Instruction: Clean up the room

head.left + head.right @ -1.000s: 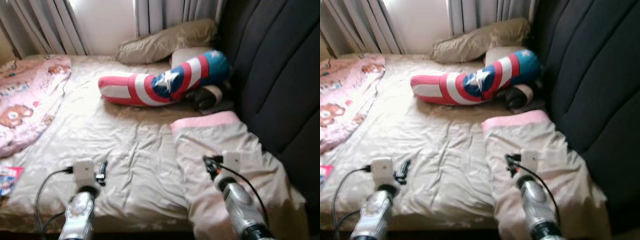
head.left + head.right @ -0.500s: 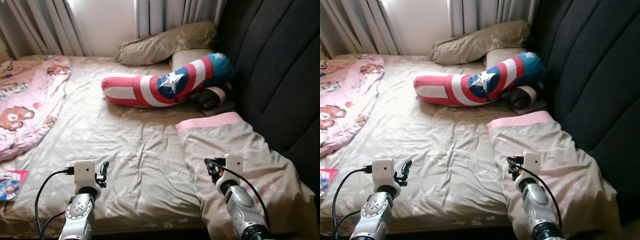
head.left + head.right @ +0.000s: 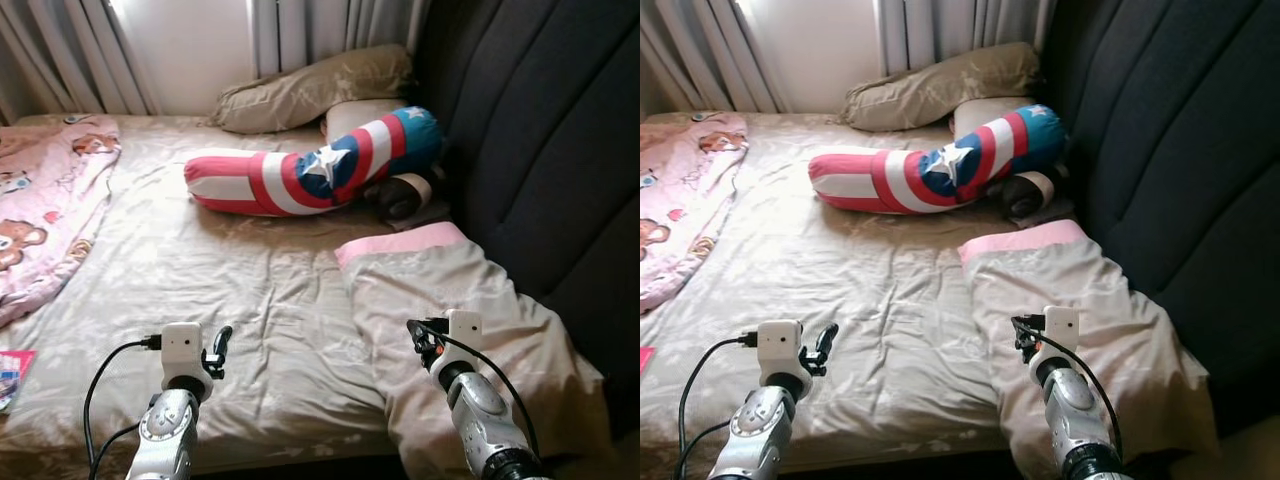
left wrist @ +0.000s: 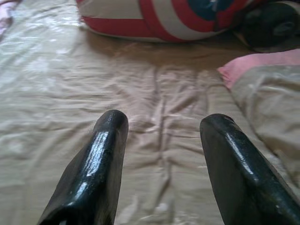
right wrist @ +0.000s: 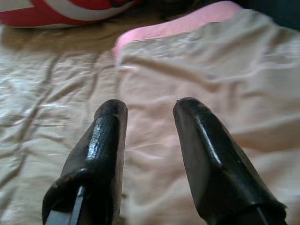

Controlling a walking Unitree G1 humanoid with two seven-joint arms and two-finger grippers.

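You are looking down on a bed (image 3: 200, 270) covered in a tan, slightly glossy sheet (image 3: 250, 300), creased into soft folds across its middle. A long bolster (image 3: 300, 175) in red and white stripes with a blue patch and white star lies curved near the head of the bed, its blue end touching a small dark round cushion (image 3: 400, 195). Behind it sit two tan pillows (image 3: 310, 90) under grey pleated curtains (image 3: 70, 50). A beige blanket (image 3: 470, 310) with a pink edge band drapes over the bed's right side against the dark padded headboard (image 3: 540, 130). A pink quilt (image 3: 40, 215) printed with bears lies on the left, and a small colourful packet (image 3: 10, 370) sits at the bed's left edge. Compared with half a second ago, the whole view has slid a little: the bolster and pillows sit further left in the picture and less of the quilt shows, so the camera turned rather than the things. Both silver arms reach forward low over the near edge. The left tool (image 4: 161, 154) hovers above the creased sheet with its smooth black fingers (image 4: 101, 154) spread apart. The right tool (image 5: 145, 140) hovers over the blanket, fingers also apart, holding nothing.
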